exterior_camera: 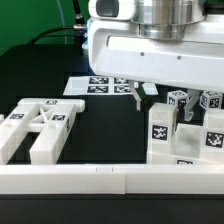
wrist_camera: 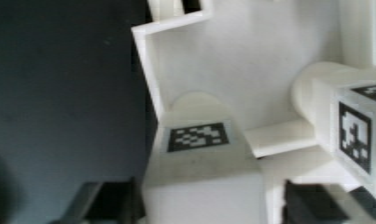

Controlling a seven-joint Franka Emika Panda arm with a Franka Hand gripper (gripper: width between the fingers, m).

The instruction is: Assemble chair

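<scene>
Chair back frame [exterior_camera: 35, 125], a flat slotted piece of smooth white plastic bearing square black-and-white tags, lies at the exterior view's left on the matte black table [exterior_camera: 105, 135]. Further right and behind it, the thin marker board [exterior_camera: 95, 86] lies flat. My gripper [exterior_camera: 141, 96] hangs just past that board, jaws parted and released (pads visibly apart). In the wrist view its dark ribbed fingers [wrist_camera: 110, 200] flank a smooth white part carrying one tag [wrist_camera: 199, 137]; whether they touch it I cannot tell. At the right, the seat block [exterior_camera: 163, 132] and square-section bar legs [exterior_camera: 181, 100] stand clustered, their edges crisp. A long white rail [exterior_camera: 100, 180] spans the front.
</scene>
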